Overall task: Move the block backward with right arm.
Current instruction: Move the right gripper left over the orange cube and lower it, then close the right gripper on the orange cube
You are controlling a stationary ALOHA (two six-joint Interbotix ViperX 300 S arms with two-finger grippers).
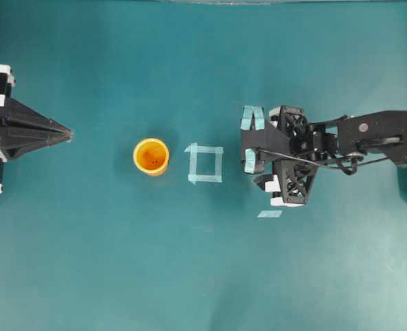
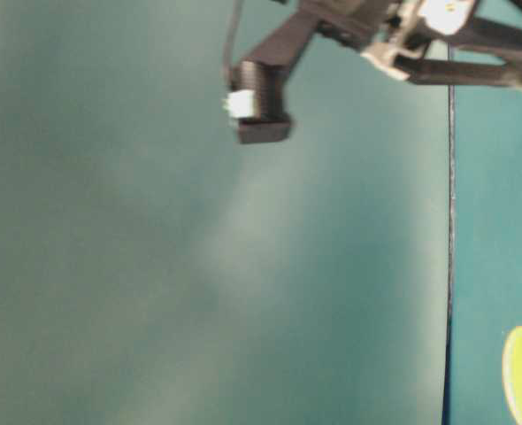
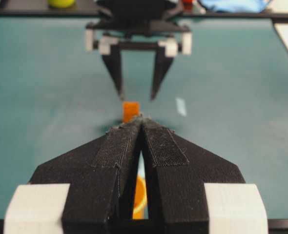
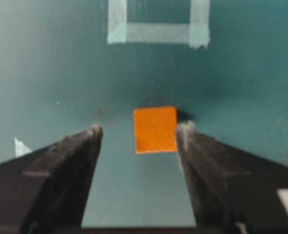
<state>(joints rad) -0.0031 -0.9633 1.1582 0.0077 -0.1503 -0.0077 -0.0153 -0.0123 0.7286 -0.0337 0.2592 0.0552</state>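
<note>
My right end effector (image 4: 140, 136): jaws spread wide, holding nothing; fingers (image 4: 75, 151) straddle the block (image 4: 155, 129), closer to the one on the wrist view's right, contact not certain. Block lies flat on the surface (image 1: 190, 276), short of the tape square (image 4: 158, 24), hidden under my arm overhead. Judged: wide stance gives clearance for a grab. Cup (image 1: 152, 156) sits beyond the square. Left end effector (image 3: 141, 146) parked, pinched closed, empty.
</note>
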